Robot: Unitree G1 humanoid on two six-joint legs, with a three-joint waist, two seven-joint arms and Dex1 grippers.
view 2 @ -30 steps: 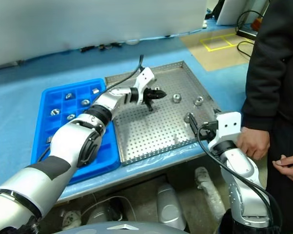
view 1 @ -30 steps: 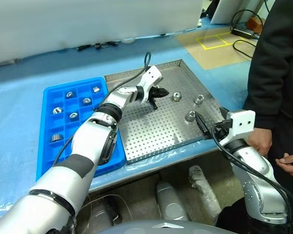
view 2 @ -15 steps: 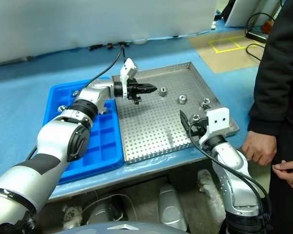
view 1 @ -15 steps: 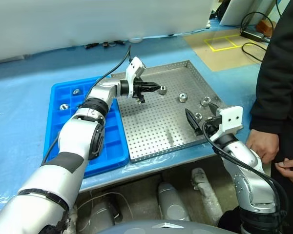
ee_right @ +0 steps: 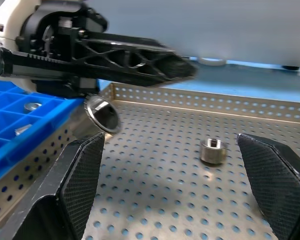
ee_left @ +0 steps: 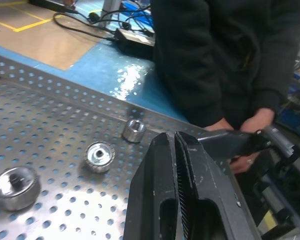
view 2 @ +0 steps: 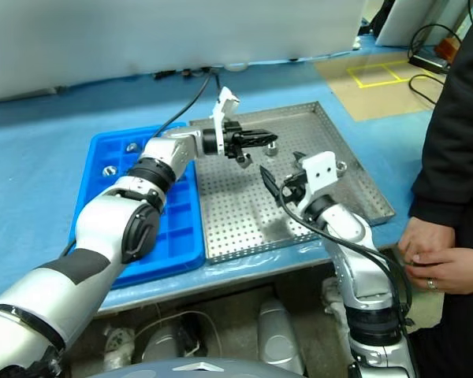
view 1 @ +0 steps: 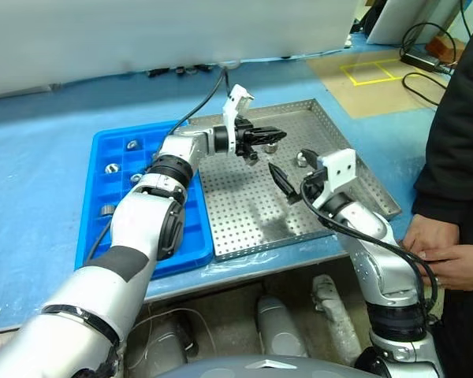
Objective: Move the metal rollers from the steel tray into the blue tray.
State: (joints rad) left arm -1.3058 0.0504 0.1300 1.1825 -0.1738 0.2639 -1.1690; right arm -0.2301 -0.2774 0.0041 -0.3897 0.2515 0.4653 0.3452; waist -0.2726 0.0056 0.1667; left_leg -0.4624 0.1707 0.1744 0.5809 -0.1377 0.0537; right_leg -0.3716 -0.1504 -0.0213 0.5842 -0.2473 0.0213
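Note:
The steel tray (view 1: 244,224) lies in the middle with loose metal rollers on its perforated floor. One roller (view 1: 272,147) sits just below the tip of my left gripper (view 1: 277,132), which is shut, empty and pointing right above the tray. Another roller (view 1: 306,157) lies further right. My right gripper (view 1: 292,169) hovers open over the tray's right half, facing the left gripper (ee_right: 187,67). The roller (ee_right: 212,150) shows beyond its spread fingers (ee_right: 80,185). The blue tray (view 1: 102,232) lies to the left with several rollers (view 1: 112,168) in its compartments.
A person in dark clothes (view 1: 461,134) stands at the table's right edge, hands (view 1: 445,256) near the front corner. The table is covered in blue sheeting (view 1: 31,173). Black cables (view 1: 173,71) lie along the back.
My right gripper has moved from the tray's front right edge in over the tray toward the left gripper. My left gripper has risen slightly and stayed shut. The camera has shifted.

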